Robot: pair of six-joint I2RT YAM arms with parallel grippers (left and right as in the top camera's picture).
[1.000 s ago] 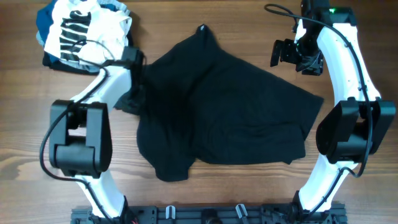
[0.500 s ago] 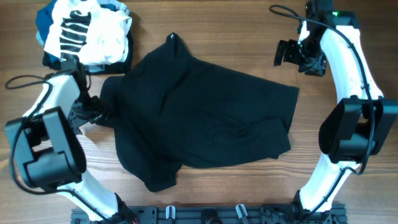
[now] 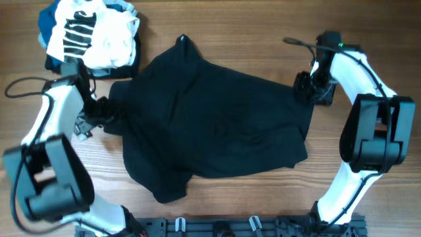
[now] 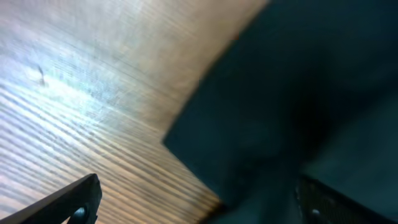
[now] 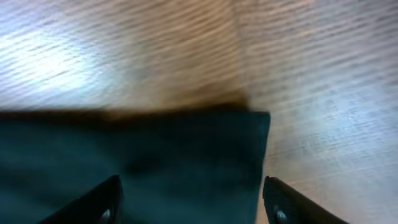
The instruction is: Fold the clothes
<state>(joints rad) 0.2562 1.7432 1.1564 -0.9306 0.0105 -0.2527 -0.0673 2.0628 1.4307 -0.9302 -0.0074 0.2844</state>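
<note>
Right arm has swung down from upper right, so the right gripper [image 3: 304, 89] straddles the clothes [image 3: 217, 131] at their right corner, jaws apart. Left gripper [image 3: 100, 112] has opened wide at the left edge. Clothes lie left-to-right mid-frame, peak pointing up. I've got bare table [image 3: 263, 33] above and below. Both wrist views are blurry.

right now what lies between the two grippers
The black garment spans the stretch from the left gripper to the right gripper, seen in the overhead view.

The clothes [image 3: 217, 131] lie between the left pincer [image 3: 100, 110] and right pincer [image 3: 304, 89].
</note>
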